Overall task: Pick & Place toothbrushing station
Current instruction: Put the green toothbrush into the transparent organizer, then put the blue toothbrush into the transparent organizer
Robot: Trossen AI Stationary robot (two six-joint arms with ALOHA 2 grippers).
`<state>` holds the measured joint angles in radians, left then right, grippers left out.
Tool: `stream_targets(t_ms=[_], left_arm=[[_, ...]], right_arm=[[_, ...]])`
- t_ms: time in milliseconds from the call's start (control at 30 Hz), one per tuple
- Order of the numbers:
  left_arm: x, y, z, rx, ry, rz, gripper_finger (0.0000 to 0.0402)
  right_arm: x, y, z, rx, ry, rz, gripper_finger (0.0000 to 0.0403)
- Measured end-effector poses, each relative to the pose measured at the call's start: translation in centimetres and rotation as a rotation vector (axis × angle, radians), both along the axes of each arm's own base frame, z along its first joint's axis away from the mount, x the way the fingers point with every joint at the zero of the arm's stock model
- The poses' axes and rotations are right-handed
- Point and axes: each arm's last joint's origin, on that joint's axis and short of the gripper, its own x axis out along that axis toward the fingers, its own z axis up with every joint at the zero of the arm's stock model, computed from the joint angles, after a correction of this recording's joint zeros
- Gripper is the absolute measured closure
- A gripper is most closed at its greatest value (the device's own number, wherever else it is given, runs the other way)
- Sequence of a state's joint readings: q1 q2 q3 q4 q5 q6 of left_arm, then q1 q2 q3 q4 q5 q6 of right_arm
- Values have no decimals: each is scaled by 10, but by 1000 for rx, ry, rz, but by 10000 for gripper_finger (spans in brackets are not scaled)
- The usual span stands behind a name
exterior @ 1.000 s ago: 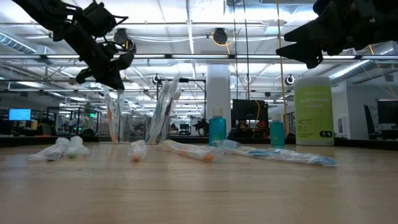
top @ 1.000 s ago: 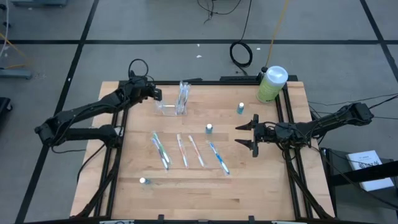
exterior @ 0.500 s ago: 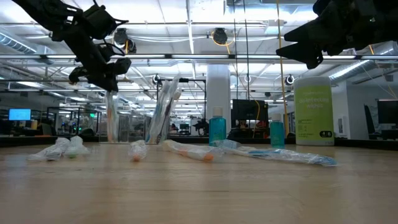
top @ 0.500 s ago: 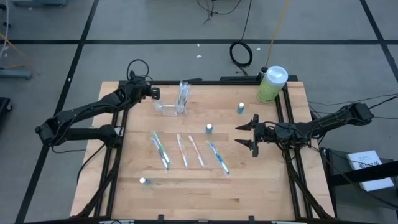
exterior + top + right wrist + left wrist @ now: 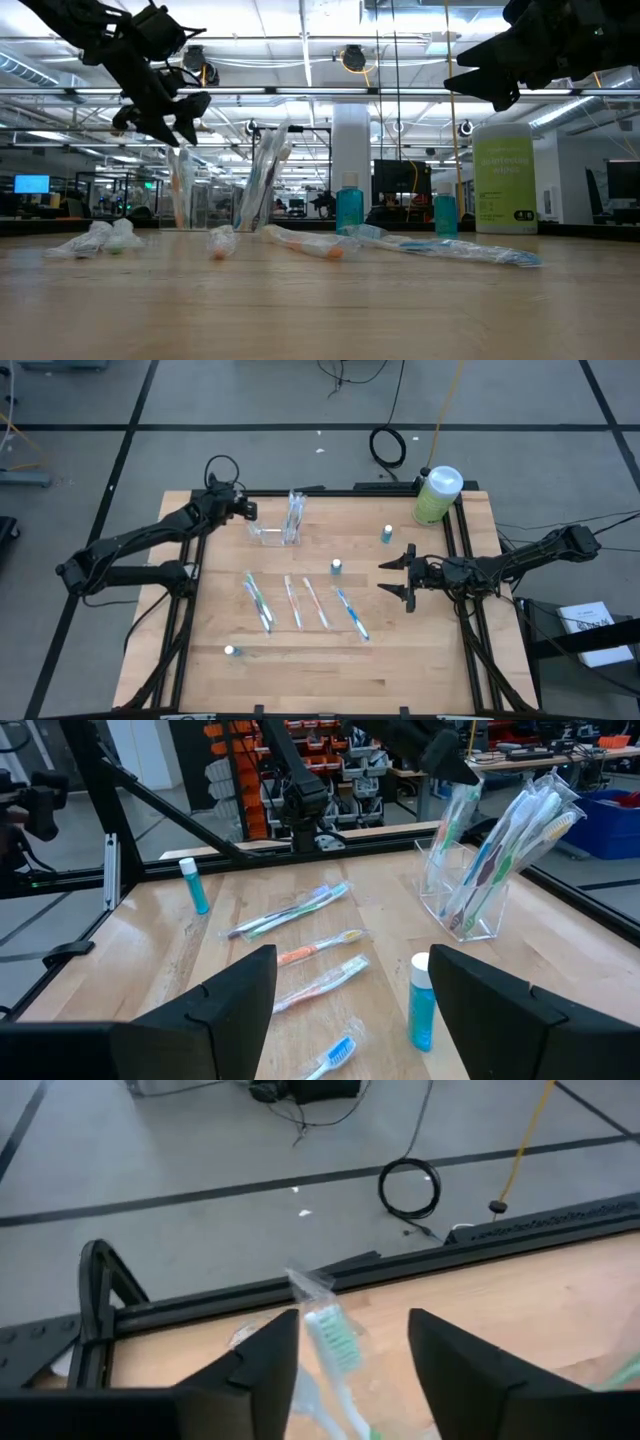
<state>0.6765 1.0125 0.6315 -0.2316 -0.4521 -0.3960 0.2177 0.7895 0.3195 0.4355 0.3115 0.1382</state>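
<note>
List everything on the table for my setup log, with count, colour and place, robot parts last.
toothbrushing station: 1, clear, far left of the table, wrapped brushes standing in it.
wrapped toothbrushes: 5 lying, mixed colours, row at table centre.
small blue bottles: 3 visible, blue with white caps; two right of the station, one near the front left.
green bottle: 1, green with white cap, far right corner.
left end effector: 1, dark, open, just left of the station, a wrapped brush between its fingers.
right end effector: 1, dark, open, above the table's right side.

Left end effector [image 5: 246, 510] open; right end effector [image 5: 398, 581] open.
</note>
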Motion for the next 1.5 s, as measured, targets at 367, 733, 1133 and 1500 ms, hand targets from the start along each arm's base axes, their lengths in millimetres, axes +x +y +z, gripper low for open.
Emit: stream_targets(t_ms=[367,733,1133,1500], left_arm=[[-12,-15,26,100,-109,-54,163],[-1,-54,77,274,-533,-778,162],[18,-117,89,503,-544,-1254,162],[27,-136,82,548,-437,-1251,163]], right_arm=[[0,0,0,0,0,0,149],[0,0,0,98,-9,-8,149],[20,18,-3,138,4,168,149],[94,80,7,-49,659,2,149]])
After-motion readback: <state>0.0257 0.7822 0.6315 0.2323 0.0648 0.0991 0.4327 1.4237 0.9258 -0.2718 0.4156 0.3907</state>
